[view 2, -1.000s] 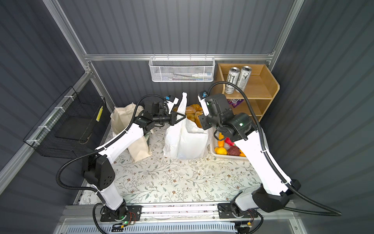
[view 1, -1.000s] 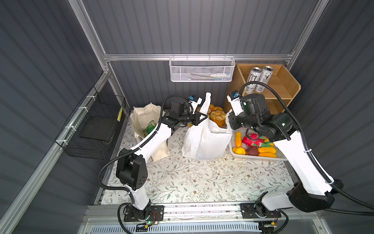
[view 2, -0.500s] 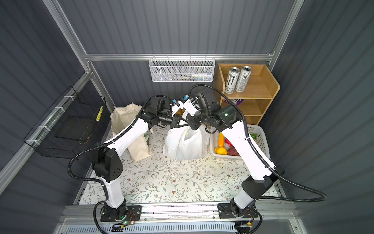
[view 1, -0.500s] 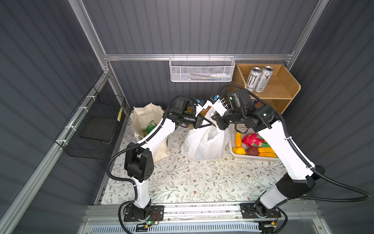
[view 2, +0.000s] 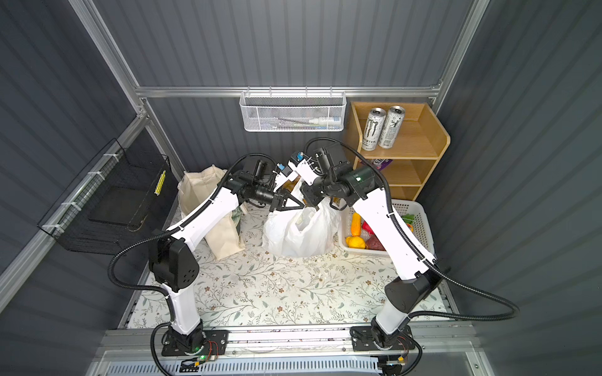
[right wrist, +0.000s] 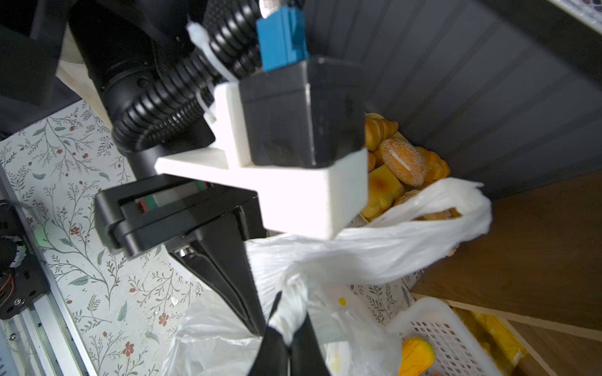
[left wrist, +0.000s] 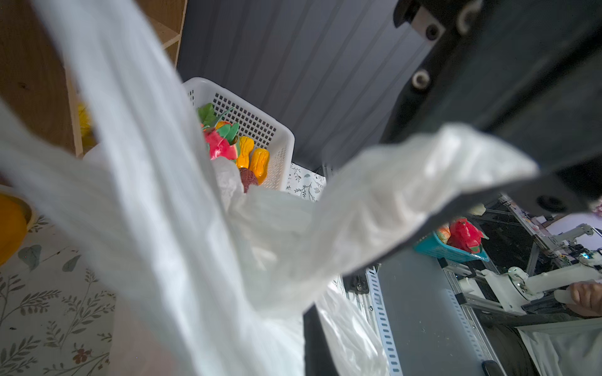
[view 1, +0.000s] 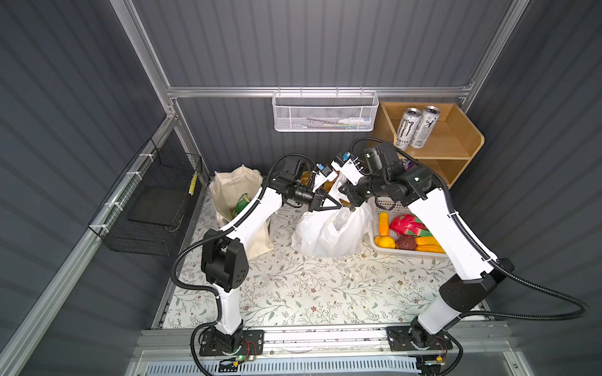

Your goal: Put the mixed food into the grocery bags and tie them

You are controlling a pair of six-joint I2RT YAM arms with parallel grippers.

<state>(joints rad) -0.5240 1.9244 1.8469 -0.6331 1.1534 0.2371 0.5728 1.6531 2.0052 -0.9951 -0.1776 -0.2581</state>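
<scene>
The white plastic grocery bag (view 1: 329, 232) (view 2: 299, 234) stands mid-table with its loop handles drawn up. My left gripper (view 1: 338, 205) (view 2: 301, 205) and right gripper (view 1: 351, 202) (view 2: 312, 202) meet tip to tip just above it. Each is shut on a twisted handle. The right wrist view shows my right gripper (right wrist: 290, 312) pinching a handle strand (right wrist: 374, 254), with the left gripper's fingers (right wrist: 224, 276) alongside. The cream canvas tote (view 1: 233, 185) stands at the left with a green packet (view 1: 241, 203) inside. Toy produce (view 1: 407, 228) (left wrist: 241, 149) lies in the white basket.
The white perforated basket (view 1: 378, 244) (view 2: 420, 224) sits right of the bag, partly under my right arm. Bread rolls (right wrist: 400, 162) are behind the bag. A wooden shelf (view 1: 459, 143) holds two cans (view 1: 413, 128). There is a wire basket (view 1: 325, 112) on the back wall and a black wire rack (view 1: 153, 201) at the left.
My right gripper has swung left from the bag's right side to over its mouth. Both grippers have closed in on each other and dropped, bringing the handles together over the bag's mouth.
</scene>
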